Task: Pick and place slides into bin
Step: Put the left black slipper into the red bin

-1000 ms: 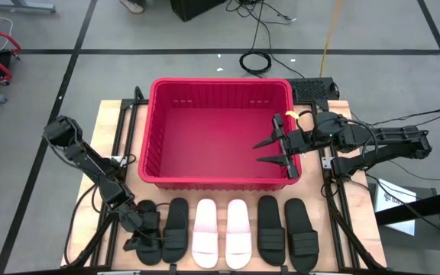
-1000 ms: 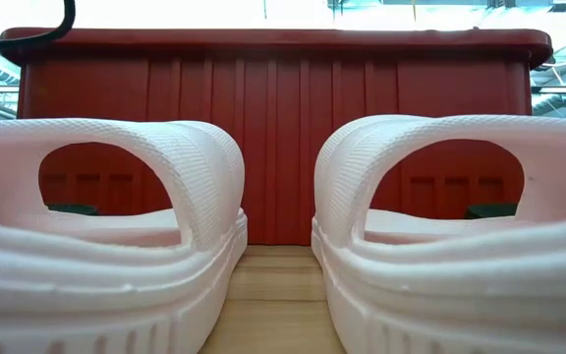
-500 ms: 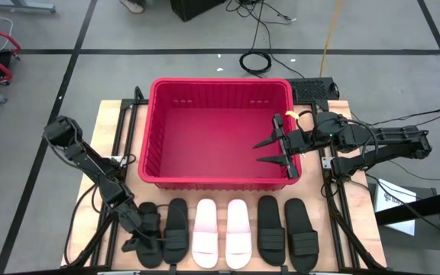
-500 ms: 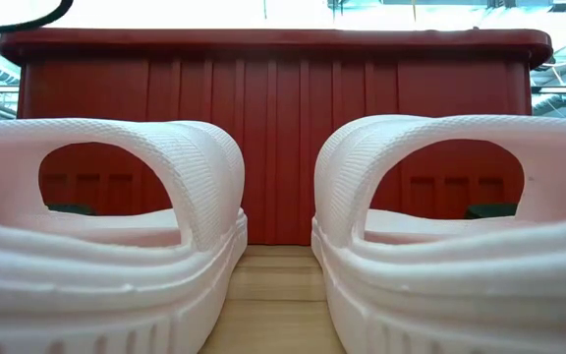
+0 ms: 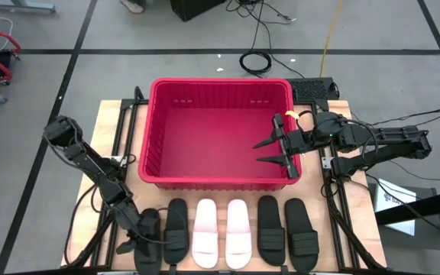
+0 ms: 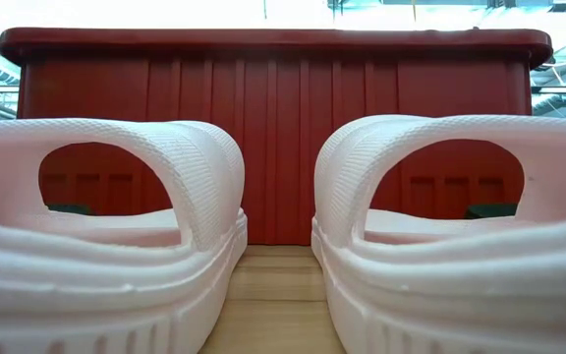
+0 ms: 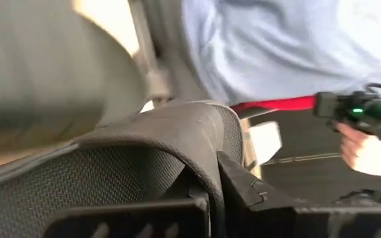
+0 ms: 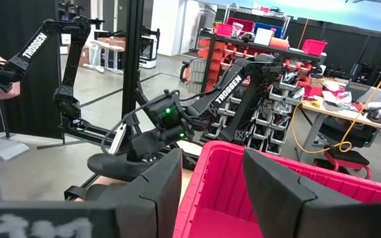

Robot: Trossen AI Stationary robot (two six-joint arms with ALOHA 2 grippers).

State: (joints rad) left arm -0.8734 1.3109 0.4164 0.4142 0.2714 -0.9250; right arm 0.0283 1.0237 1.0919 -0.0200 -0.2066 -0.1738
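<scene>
Six slides are laid in a row along the near edge of the wooden table (image 5: 113,137), just in front of the red bin (image 5: 220,134), which is seen empty. The row is made of a black pair at the left end, a white pair (image 5: 220,233) in the middle and a black pair (image 5: 289,231) at the right end. The left gripper (image 5: 145,233) has shut on the outermost black slide (image 5: 148,237) at the near left corner and is lifting it. In the left wrist view the textured strap of this slide (image 7: 151,152) is seen directly against the dark fingers (image 7: 243,188), so the strap is taken between them. The right gripper (image 5: 270,150) is held above the right part of the bin, with its fingers spread apart and nothing between them. The step in hand is judged to be the lifting of the first slide. For the next move, a firm hold on the strap is needed, then a further lift high enough to clear the thick rim of the bin, and a release over its bare floor.
</scene>
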